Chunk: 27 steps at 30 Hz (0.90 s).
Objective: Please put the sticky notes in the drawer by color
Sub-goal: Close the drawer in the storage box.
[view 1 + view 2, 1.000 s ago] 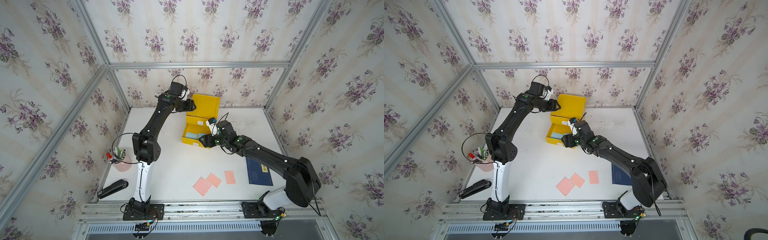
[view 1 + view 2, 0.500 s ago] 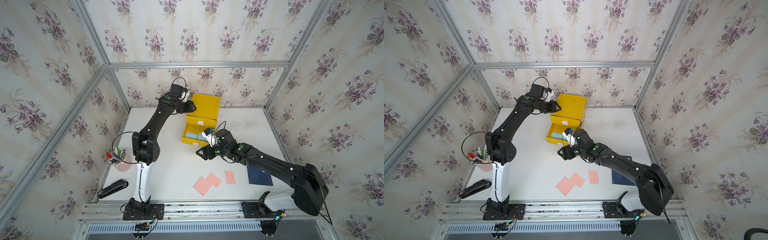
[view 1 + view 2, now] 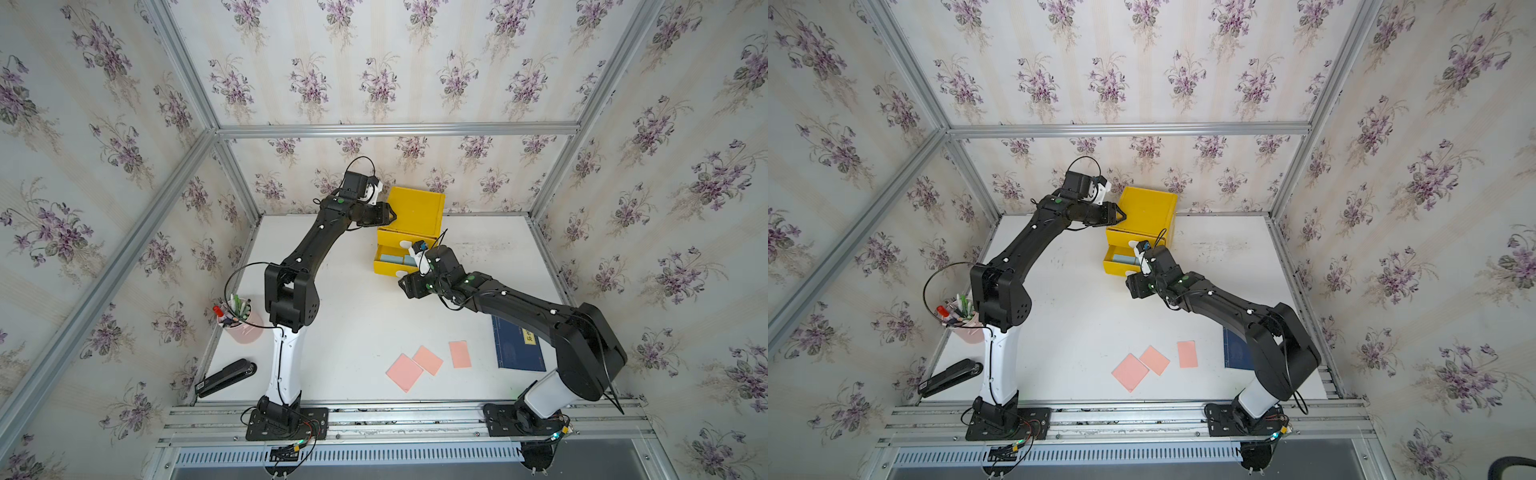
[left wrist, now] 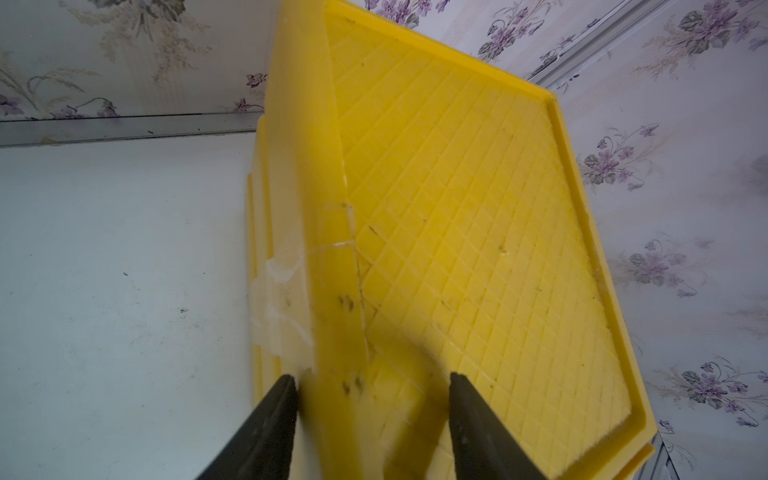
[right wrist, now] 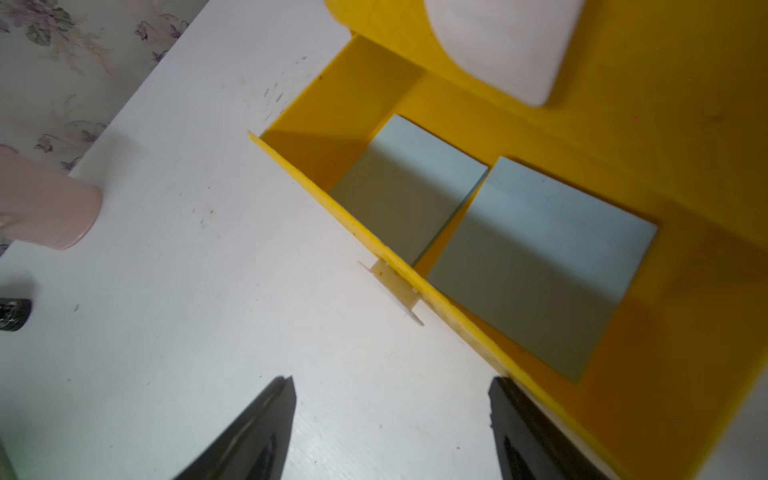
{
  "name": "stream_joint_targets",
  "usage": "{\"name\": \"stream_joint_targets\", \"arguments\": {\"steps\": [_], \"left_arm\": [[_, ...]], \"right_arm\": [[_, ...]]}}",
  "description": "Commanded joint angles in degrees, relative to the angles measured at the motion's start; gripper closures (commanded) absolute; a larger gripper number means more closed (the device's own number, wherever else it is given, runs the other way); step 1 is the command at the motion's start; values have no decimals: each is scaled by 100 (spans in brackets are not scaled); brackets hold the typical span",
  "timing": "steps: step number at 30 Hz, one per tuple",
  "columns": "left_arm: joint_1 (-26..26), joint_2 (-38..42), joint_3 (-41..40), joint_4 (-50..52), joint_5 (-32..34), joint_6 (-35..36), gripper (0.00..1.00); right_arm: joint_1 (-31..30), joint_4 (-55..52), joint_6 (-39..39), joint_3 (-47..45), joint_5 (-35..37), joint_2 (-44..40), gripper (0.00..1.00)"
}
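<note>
Right tool [image 5: 392, 379], apart, empty, now pushing in drawer [image 3: 415, 208] at upper centre, two blue sticky notes [image 5: 540, 266] inside; left tool [image 4: 372, 375] newly clamped on its top corner; pink sticky notes [image 3: 428, 360], lower centre on bench [image 3: 353, 316], likely next

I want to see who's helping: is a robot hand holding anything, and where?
The left gripper pinches the yellow drawer chest by its top edge near a corner. The right gripper is open, holding nothing.
</note>
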<state>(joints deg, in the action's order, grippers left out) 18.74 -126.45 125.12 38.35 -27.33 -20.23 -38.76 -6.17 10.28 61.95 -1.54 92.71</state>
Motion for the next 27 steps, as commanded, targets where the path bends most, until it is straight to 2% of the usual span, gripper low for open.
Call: {"name": "stream_joint_targets", "arguments": {"steps": [1,5,17,20,24,27], "left_arm": [[34,2,-191,1020,143,82,46],[42,168,-428,977,169,61,48],[57,704,-1060,833,193,-53,48],[59,824,-1194,768,176,-96,48],[66,1040,-1449,627,159,-207,47],[68,1123,-1526,551,159,-219,45]], "right_arm": [[33,210,-360,168,815,149,20],[82,419,-598,255,1302,329,20],[261,669,-1229,320,1403,472,19],[363,654,-1274,268,1199,372,19],[412,930,-1492,-112,269,-47,19],[531,1170,-1053,-450,-128,-520,19]]}}
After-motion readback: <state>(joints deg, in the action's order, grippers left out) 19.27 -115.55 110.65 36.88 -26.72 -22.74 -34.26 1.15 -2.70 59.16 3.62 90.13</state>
